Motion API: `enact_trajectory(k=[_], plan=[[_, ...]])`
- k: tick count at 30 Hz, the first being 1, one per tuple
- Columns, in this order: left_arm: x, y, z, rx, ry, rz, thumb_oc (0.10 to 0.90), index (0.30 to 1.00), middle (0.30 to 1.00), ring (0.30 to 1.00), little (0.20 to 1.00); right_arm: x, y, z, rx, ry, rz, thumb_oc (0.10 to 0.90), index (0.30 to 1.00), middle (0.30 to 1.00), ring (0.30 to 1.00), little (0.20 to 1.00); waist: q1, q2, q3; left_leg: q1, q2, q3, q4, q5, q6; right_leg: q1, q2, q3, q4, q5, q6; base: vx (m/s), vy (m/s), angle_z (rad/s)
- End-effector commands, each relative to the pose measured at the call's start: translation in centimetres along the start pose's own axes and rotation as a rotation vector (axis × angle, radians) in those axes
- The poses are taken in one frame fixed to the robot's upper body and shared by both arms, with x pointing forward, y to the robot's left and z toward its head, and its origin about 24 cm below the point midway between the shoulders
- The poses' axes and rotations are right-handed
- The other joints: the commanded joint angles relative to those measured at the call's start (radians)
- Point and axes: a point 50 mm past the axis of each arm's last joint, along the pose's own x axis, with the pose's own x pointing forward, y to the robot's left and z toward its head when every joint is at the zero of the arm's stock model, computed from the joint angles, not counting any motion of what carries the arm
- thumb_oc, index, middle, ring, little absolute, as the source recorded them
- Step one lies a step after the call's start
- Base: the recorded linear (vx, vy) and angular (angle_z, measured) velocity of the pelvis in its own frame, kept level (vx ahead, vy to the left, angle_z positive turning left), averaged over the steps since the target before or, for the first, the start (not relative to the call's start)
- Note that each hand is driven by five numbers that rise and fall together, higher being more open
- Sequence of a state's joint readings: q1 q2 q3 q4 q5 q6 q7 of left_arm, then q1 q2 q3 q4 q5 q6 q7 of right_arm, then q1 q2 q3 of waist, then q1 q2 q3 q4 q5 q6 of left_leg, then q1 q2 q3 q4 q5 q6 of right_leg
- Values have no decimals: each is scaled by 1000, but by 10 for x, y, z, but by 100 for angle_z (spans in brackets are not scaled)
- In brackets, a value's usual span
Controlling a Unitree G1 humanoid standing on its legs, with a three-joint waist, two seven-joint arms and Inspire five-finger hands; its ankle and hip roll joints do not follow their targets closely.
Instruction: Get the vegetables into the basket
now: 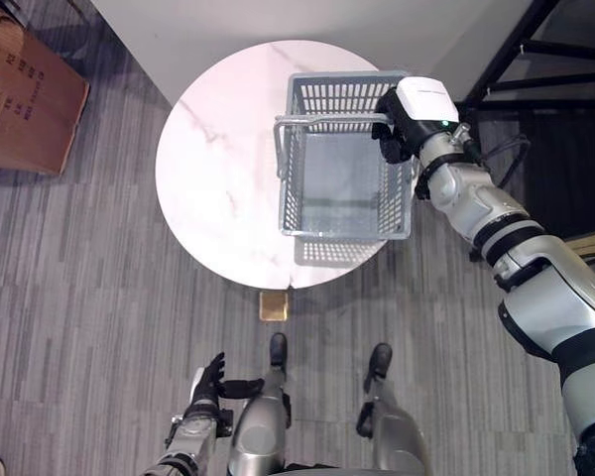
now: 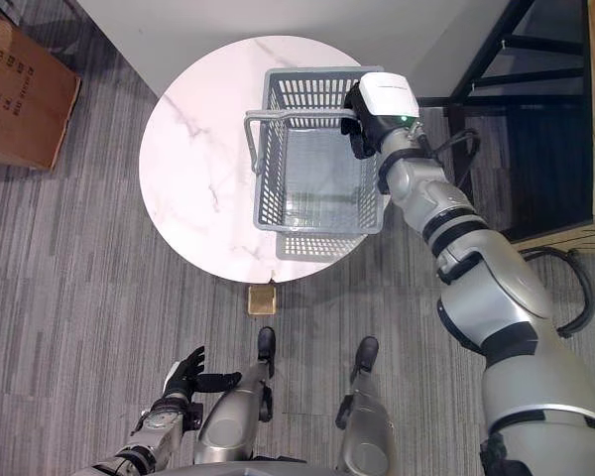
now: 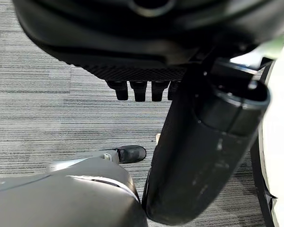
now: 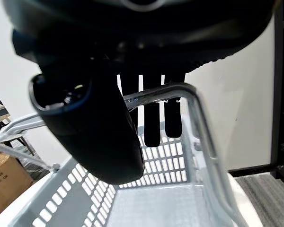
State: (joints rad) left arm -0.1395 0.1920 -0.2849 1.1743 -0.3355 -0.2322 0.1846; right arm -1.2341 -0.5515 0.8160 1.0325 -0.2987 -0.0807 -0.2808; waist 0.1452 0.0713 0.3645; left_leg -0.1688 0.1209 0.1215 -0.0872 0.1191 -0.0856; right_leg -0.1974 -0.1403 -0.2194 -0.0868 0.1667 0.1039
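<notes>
The grey plastic lattice-walled basket (image 1: pixel 345 159) stands on the round white marble-patterned bench (image 1: pixel 218 169), toward the bench's right half, with its long axis running away from the robot and its grey swing handle (image 1: pixel 290 124) raised up across the basket. The right hand (image 1: pixel 395 127) is above the basket's far right corner, right at the raised handle. In the right wrist view its dark fingers (image 4: pixel 152 118) hang down over the basket's handle, inside the far wall, while the thumb (image 4: pixel 92 127) stands apart from them on the near side of that handle. The fingers are closing, so the hand reads as taking hold of the handle.

The basket floor shows bare through the lattice, and no vegetable appears on the bench or in either hand, so the task looks barely begun.

The left hand (image 2: pixel 186 377) hangs low by the robot's side, over the grey striped carpet floor (image 1: pixel 79 297), well apart from the bench, with its fingers (image 3: pixel 139 91) relaxed and holding nothing. The right hand is therefore far nearer the basket, and any coming move on it likely starts from that corner; shifting the basket would call for closing on the handle and lifting by it.

A brown cardboard box (image 1: pixel 25 94) sits on the floor to the far left.
</notes>
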Motion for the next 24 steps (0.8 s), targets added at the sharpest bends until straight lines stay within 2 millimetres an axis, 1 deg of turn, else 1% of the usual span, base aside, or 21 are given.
enact_trajectory(k=[1,2,7,8,10,11,13,14,16,17,18,19,20,21,22,23,24], plan=[[4,10,5,104,-13,21,900,1000,1000,1000,1000,20,-32,42,-31,-131,-96,400,300,300,300,300,13,-55,-14,51,-11,14,0,-73,-43,62,-61,61,7,-85,59,0,0,0],[4,10,5,104,-13,21,900,1000,1000,1000,1000,20,-32,42,-31,-131,-96,400,300,300,300,300,13,-55,-14,51,-11,14,0,-73,-43,62,-61,61,7,-85,59,-33,2,2],[5,10,8,126,-18,17,900,1000,1000,1000,1000,13,-15,35,23,-117,-57,400,300,300,300,300,8,-53,-17,63,-13,16,0,-78,-41,71,-65,62,9,-81,60,-29,7,2],[5,10,8,126,-18,17,900,1000,1000,1000,1000,13,-15,35,23,-117,-57,400,300,300,300,300,8,-53,-17,63,-13,16,0,-78,-41,71,-65,63,9,-81,60,-39,16,1],[5,11,8,133,-14,22,900,1000,1000,1000,1000,6,-12,39,93,-162,-59,400,300,300,300,300,-5,-57,-20,79,-13,26,0,-85,-38,74,-65,73,12,-79,60,-35,25,-1],[5,11,8,133,-14,22,900,1000,1000,1000,1000,6,-12,39,93,-162,-59,400,300,300,300,300,-5,-57,-20,79,-13,26,0,-85,-38,74,-65,73,12,-79,60,0,0,0],[4,13,4,163,4,20,900,1000,1000,1000,1000,-2,-16,50,93,-255,-57,400,300,300,300,300,-24,-64,-24,97,-14,38,0,-92,-36,77,-64,82,15,-79,59,-8,10,-2],[4,13,4,163,4,20,900,1000,1000,1000,1000,-2,-16,50,93,-255,-57,400,300,300,300,300,-24,-64,-23,97,-14,39,0,-92,-36,77,-64,82,15,-79,59,-23,21,-5],[2,18,-5,219,40,13,900,1000,1000,1000,1000,-20,-20,57,155,-362,-56,400,300,300,300,300,-61,-77,-29,125,-12,67,0,-104,-30,79,-61,107,20,-78,58,-26,28,-11],[2,18,-5,220,40,13,900,1000,1000,1000,1000,-20,-20,56,155,-361,-56,400,300,300,300,300,-60,-77,-29,126,-12,67,0,-104,-30,79,-61,108,20,-79,58,-19,22,-16],[2,18,-7,233,49,9,900,1000,1000,1000,1000,-25,-21,56,177,-377,-54,400,300,300,300,300,-66,-80,-31,133,-10,76,0,-106,-29,80,-59,116,20,-79,59,-13,-4,-26],[0,20,-12,255,69,9,900,1000,1000,1000,1000,-36,-21,58,230,-422,-47,400,300,300,300,300,-84,-85,-36,149,-8,91,0,-110,-27,81,-54,128,20,-79,58,-13,-4,-31],[0,20,-12,257,70,9,900,1000,1000,1000,1000,-36,-21,58,230,-421,-46,400,300,300,300,300,-82,-85,-36,149,-8,91,0,-110,-27,81,-54,128,20,-79,58,-11,-9,-33],[0,20,-14,270,76,1,900,1000,1000,1000,1000,-42,-20,58,246,-441,-38,400,300,300,300,300,-89,-85,-38,156,-7,98,0,-112,-27,83,-51,133,20,-78,58,1,-13,-22],[-2,19,-18,299,84,-15,900,1000,1000,1000,1000,-52,-20,57,275,-473,-26,400,300,300,300,300,-104,-88,-46,169,-5,108,0,-115,-27,86,-48,140,20,-79,58,-7,-17,-27],[-2,18,-20,309,90,-29,900,1000,1000,1000,1000,-59,-21,56,294,-491,-21,400,300,300,300,300,-111,-87,-49,175,-4,114,0,-115,-27,88,-47,145,19,-79,59,-3,-17,-24],[-2,18,-20,311,91,-30,900,1000,1000,1000,1000,-59,-21,56,294,-489,-21,400,300,300,300,300,-109,-87,-49,176,-3,114,0,-116,-27,89,-47,146,19,-79,59,-7,-4,-19]])
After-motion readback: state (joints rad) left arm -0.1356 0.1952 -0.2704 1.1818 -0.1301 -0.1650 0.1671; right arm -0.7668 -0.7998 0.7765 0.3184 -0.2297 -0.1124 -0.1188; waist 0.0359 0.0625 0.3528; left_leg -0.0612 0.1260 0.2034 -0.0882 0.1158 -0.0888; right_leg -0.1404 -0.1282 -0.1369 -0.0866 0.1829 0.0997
